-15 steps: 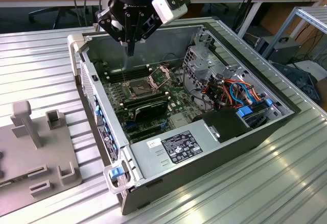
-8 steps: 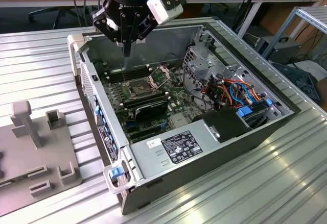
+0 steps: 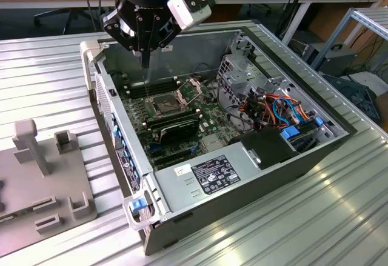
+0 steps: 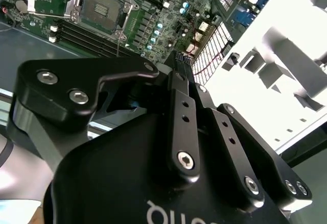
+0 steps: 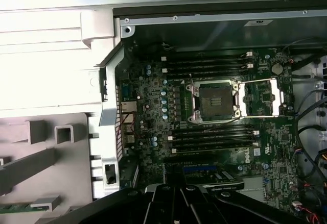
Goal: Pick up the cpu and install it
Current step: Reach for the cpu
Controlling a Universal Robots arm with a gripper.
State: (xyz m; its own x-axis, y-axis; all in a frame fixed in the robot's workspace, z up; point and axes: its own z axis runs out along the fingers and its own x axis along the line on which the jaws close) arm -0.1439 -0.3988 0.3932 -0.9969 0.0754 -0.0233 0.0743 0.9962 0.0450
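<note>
Exterior view: one gripper [image 3: 143, 53], jaws closed, above one case [image 3: 254, 193] with one socket [image 3: 165, 103]

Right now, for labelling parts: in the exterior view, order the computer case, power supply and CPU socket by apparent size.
Largest: computer case.
Then: power supply.
Smallest: CPU socket, clearly, though it lies farther back.

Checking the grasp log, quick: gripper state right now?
Black gripper: closed, above the open grey computer case; it holds nothing.
</note>
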